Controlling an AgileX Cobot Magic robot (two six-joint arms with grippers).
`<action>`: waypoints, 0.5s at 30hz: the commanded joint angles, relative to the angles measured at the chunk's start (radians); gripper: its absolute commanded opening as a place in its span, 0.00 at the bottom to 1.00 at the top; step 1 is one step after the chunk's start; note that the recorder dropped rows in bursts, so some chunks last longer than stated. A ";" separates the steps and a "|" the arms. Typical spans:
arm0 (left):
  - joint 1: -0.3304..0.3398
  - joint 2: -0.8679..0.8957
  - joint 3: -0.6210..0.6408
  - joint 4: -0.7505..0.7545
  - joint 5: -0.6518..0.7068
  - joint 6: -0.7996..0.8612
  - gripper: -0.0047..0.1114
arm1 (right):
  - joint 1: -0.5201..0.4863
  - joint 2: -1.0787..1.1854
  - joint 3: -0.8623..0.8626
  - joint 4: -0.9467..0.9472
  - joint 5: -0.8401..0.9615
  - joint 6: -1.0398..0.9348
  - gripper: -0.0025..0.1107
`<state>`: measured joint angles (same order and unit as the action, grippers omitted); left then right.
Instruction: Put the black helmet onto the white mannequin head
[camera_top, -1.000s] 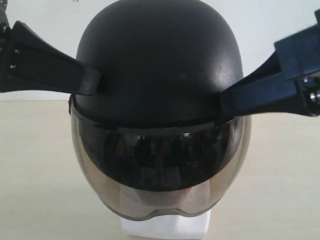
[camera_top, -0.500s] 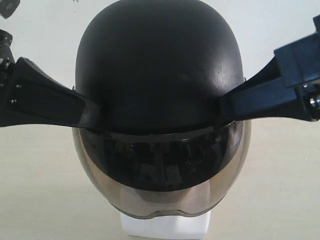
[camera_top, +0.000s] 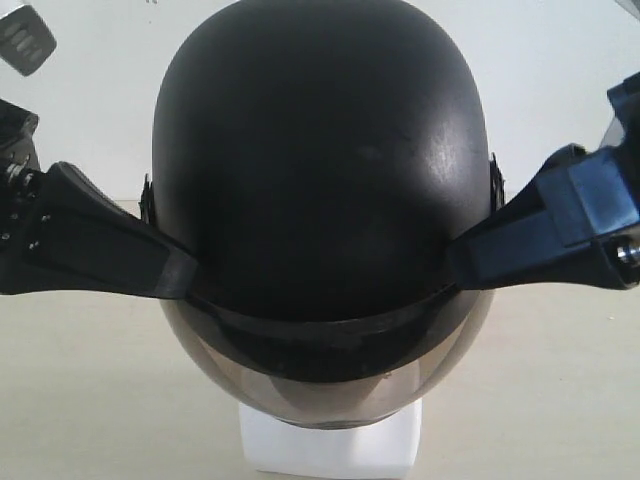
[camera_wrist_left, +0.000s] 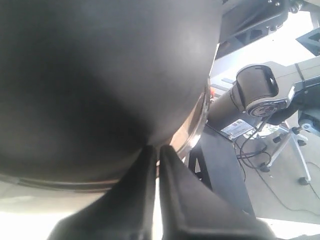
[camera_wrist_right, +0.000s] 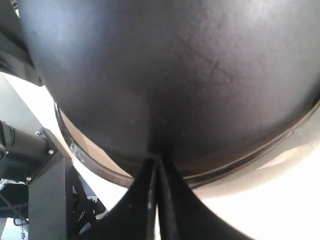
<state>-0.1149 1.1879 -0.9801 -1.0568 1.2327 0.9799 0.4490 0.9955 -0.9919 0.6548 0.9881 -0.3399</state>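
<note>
left claw (camera_top: 188, 278): fingers almost together, pinching the helmet (camera_top: 320, 170) at its lower edge | right claw (camera_top: 458, 262): same narrow pinch on the opposite side | helmet: over the head (camera_top: 330, 455), crown tipped toward the camera, visor (camera_top: 330, 400) low | head: only its white base shows, standing on the table (camera_top: 80, 400)

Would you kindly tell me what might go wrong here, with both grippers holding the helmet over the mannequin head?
The left gripper and right gripper each pinch only a thin edge of the smooth black helmet; one side may slip and tilt it.
The helmet hides the white mannequin head except its narrow base, so seating cannot be checked; uneven downward pressure might tip the head over.
</note>
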 joint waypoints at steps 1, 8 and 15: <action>-0.002 -0.002 0.005 -0.005 -0.046 0.004 0.08 | 0.001 0.001 0.003 -0.014 -0.038 -0.008 0.02; 0.002 -0.080 0.003 -0.024 -0.060 0.008 0.08 | 0.001 -0.083 0.003 -0.044 -0.105 0.042 0.02; 0.003 -0.165 0.003 0.031 -0.251 -0.095 0.08 | 0.001 -0.146 0.003 -0.320 -0.180 0.236 0.02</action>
<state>-0.1149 1.0511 -0.9801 -1.0596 1.0842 0.9552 0.4490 0.8698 -0.9919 0.4804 0.8578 -0.1987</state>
